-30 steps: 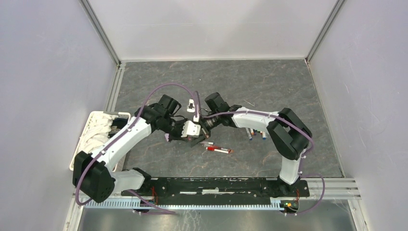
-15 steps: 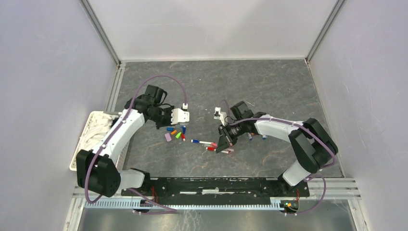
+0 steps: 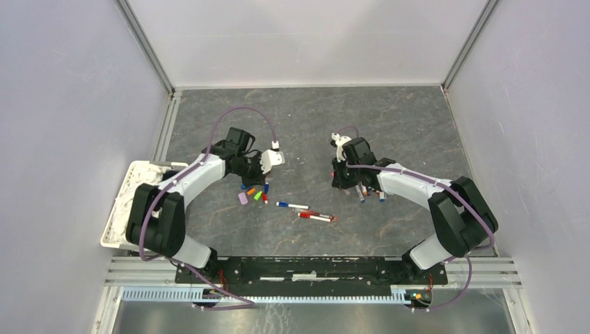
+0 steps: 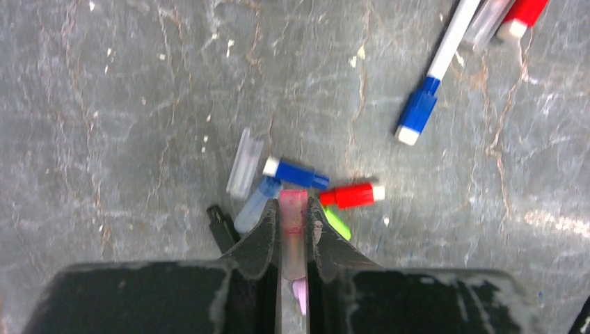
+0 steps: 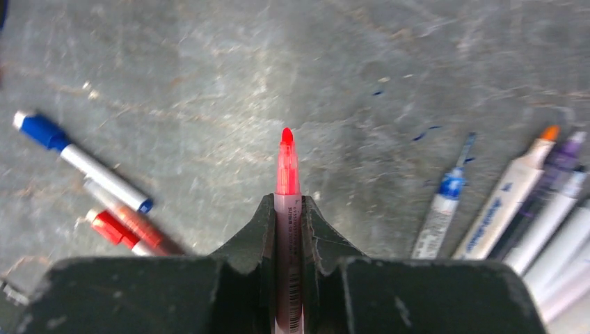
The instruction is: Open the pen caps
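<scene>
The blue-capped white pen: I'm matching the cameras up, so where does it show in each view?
Top external: the blue-capped pen lies just below centre.
Left wrist: upper right.
Right wrist: far left.
Shared landmark: the red pen lying right beside it.

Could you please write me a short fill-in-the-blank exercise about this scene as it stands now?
1. The left fingers are shut on a translucent ____ cap.
2. The right fingers are shut on a pen whose bare tip is ____.
3. The white-barrelled pen in the left wrist view is capped in ____.
Missing words: pink; red; blue.
</scene>
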{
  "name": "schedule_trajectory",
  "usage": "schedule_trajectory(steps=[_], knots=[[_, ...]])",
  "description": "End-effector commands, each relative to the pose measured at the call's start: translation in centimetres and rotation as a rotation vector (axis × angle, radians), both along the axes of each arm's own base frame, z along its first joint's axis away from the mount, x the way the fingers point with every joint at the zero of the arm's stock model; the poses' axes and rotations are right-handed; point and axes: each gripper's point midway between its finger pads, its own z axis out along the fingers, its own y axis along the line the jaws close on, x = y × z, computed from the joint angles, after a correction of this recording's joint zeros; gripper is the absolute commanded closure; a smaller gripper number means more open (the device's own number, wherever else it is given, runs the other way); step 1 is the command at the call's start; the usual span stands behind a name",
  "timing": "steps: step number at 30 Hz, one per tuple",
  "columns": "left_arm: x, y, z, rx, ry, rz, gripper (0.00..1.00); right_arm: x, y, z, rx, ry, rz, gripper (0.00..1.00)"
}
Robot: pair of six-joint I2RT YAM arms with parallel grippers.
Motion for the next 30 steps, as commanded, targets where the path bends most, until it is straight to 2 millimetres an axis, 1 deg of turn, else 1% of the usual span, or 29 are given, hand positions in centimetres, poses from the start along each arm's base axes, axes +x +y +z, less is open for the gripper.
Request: schedule_trajectory(steps=[1,3,6,10,14,17,20,22,26,30], knots=[[0.9,-3.2,-0.1,-0.061,-0.001,0.022,0.92,3.8,-1.9,0.8,-0.071,-0.149,-0.182,1.0],[0.8,-3.7,-0.9,-0.04,0.004,0.015,0.91,3.9,-2.4,0.2,-0.09,-0.156,-0.203,1.0],[0.9,-3.9,-2.1,-0.004,0.01,0.013,0.9,3.6,-2.9,-0.6,-0.112,-0.144,-0.209,0.94],[0.4,-3.6,-3.5,0.048,0.026,0.0,0.84,3.1,-3.7,-1.6,-0.148,-0.131,-0.216,0.83],[-0.2,-3.4,-4.3,0.088,0.028,-0.016,0.76,2.3,-4.1,-2.6,-0.156,-0.108,-0.214,0.76],[-0.4,-3.2,-4.5,0.101,0.029,-0.017,0.73,1.8,-4.4,-3.1,-0.16,-0.097,-0.219,0.71],[-0.4,-3.2,-4.2,0.106,0.024,-0.018,0.72,1.3,-4.6,-3.3,-0.16,-0.09,-0.221,0.67],[-0.4,-3.2,-3.7,0.101,0.024,-0.02,0.71,1.2,-4.6,-3.1,-0.154,-0.094,-0.223,0.67],[0.0,-3.5,-1.8,0.082,0.001,-0.01,0.7,1.3,-5.1,-2.4,-0.156,-0.119,-0.249,0.7],[0.3,-3.8,0.5,0.062,-0.014,0.0,0.69,1.7,-5.3,-0.8,-0.139,-0.164,-0.27,0.71]])
